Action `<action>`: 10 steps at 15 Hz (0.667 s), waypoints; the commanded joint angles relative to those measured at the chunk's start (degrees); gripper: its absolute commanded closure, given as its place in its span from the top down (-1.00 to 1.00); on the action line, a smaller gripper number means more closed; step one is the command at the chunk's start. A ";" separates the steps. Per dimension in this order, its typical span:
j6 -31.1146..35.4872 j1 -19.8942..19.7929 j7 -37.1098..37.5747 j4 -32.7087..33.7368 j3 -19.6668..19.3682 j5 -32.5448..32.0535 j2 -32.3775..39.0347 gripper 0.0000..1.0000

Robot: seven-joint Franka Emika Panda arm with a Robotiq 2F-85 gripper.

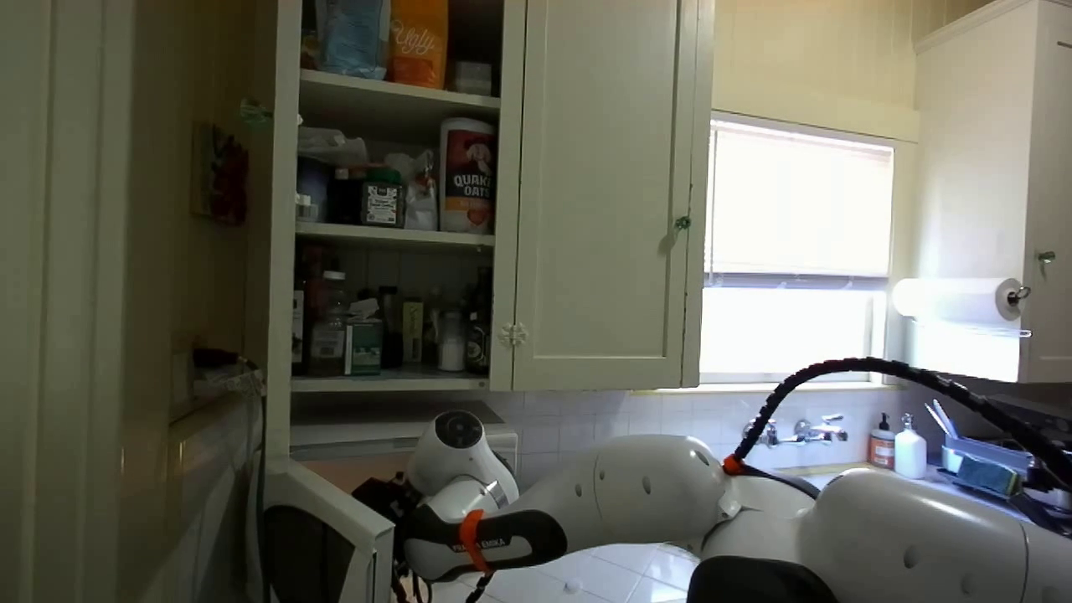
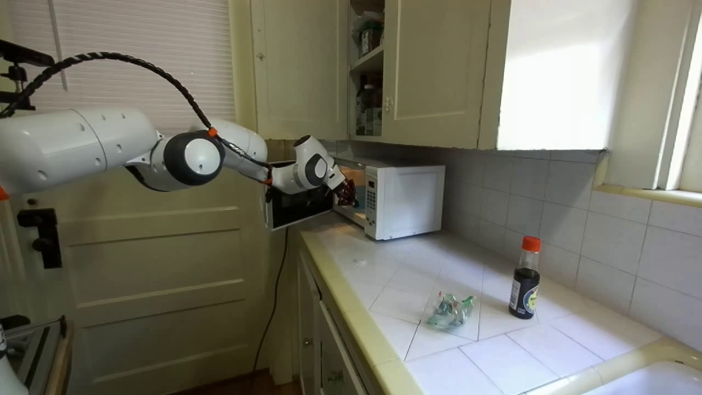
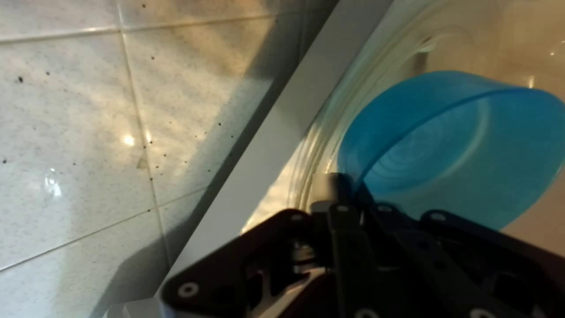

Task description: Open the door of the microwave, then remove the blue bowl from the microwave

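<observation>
End effector (image 3: 352,188) pinching blue bowl (image 3: 441,148) by rim, lower centre of wrist view; lift level, ease out past door (image 2: 300,208).

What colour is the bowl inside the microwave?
Bright blue; the bowl shows best in the wrist view.

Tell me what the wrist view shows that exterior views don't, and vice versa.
Only the wrist view shows the glass plate, and how the gripper pinches the blue bowl by its rim.

Only exterior views show the open door's dark window, the cupboard and the red-capped bottle.

Both share the microwave, the counter and, as a patch in an exterior view, the bowl.
</observation>
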 commanded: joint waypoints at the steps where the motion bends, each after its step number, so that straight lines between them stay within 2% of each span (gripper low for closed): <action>1: 1.11 0.35 -3.33 -1.66 1.28 -0.24 -2.27 -0.98; 3: 1.00 1.16 -3.46 -4.63 -0.14 -1.26 -4.72 -0.98; 6: -1.60 1.48 -6.91 -12.43 0.93 -1.00 -10.06 -0.98; 10: -3.05 0.13 -15.70 -22.71 6.73 0.41 -16.21 -0.98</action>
